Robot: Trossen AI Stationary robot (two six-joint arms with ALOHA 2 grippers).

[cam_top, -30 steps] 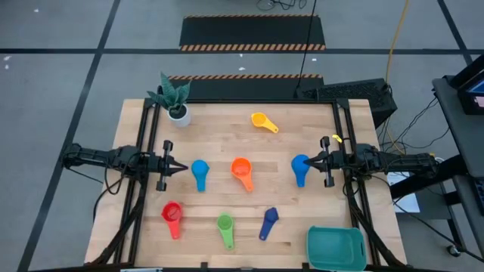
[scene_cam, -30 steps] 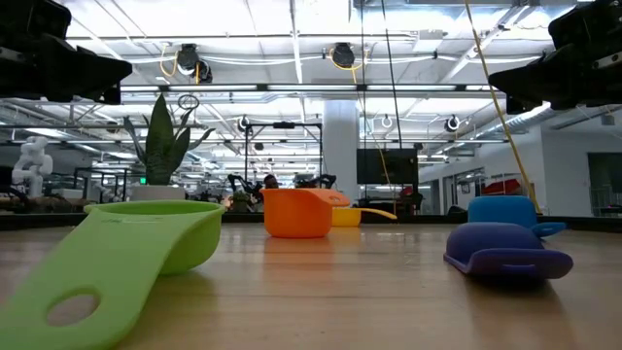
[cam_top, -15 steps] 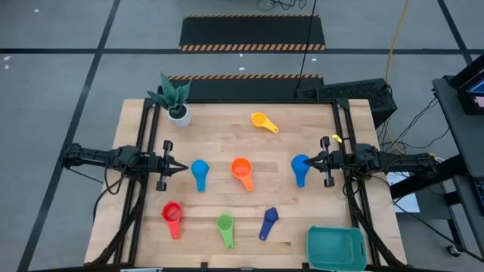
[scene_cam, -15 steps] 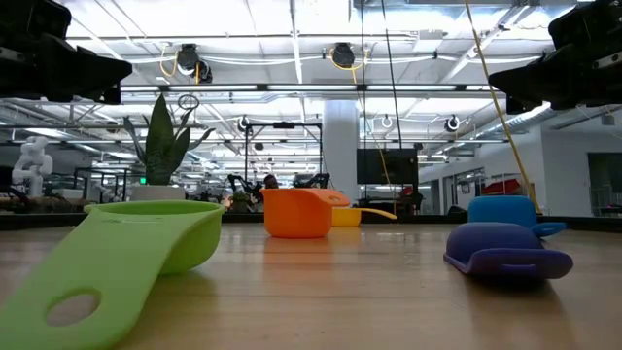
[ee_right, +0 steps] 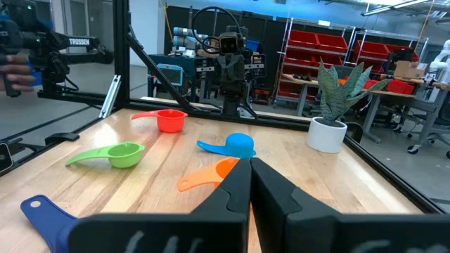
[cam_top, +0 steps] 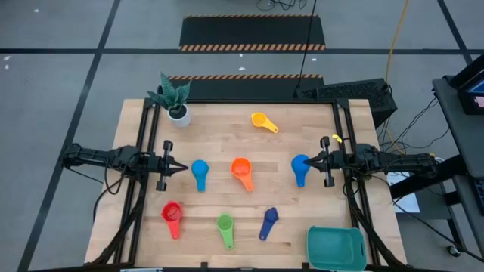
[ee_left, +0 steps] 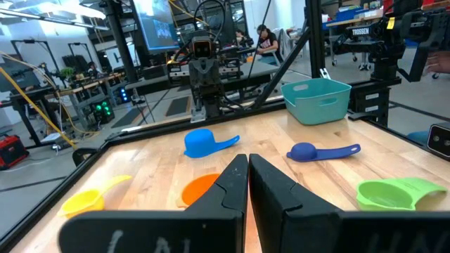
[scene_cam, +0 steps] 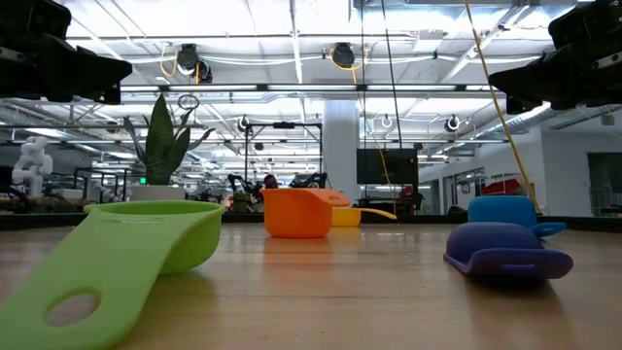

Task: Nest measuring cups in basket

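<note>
Measuring cups sit spread over the desk (cam_top: 302, 121), none of them in the basket (cam_top: 335, 247), and I see both sets of fingers pressed together with nothing between them. My left gripper (cam_top: 181, 168) hangs at the left side with its tips pointing at the light blue cup (cam_top: 200, 171) just beside it; my right gripper (cam_top: 310, 161) mirrors it on the right, its tips over the rim of the second light blue cup (cam_top: 300, 167), though I cannot tell whether they touch it.

From the level camera, the red cup and the basket are out of sight, and the green cup (scene_cam: 117, 261) is cut off at the frame's bottom edge. In my right wrist camera the dark blue cup (ee_right: 42, 211) is partly hidden behind the fingers.

Nothing differs from the frames a second ago: arms and cups sit exactly as before.

Working outward, the orange cup (cam_top: 241, 171) lies mid-desk between the two light blue ones. The yellow cup (cam_top: 262, 121) lies toward the far edge. Along the near side run the red cup (cam_top: 172, 216), the green cup and the dark blue cup, well apart from each other. The teal basket stands at the near right corner, hollow side up. A potted plant (cam_top: 175, 99) stands at the far left corner.
</note>
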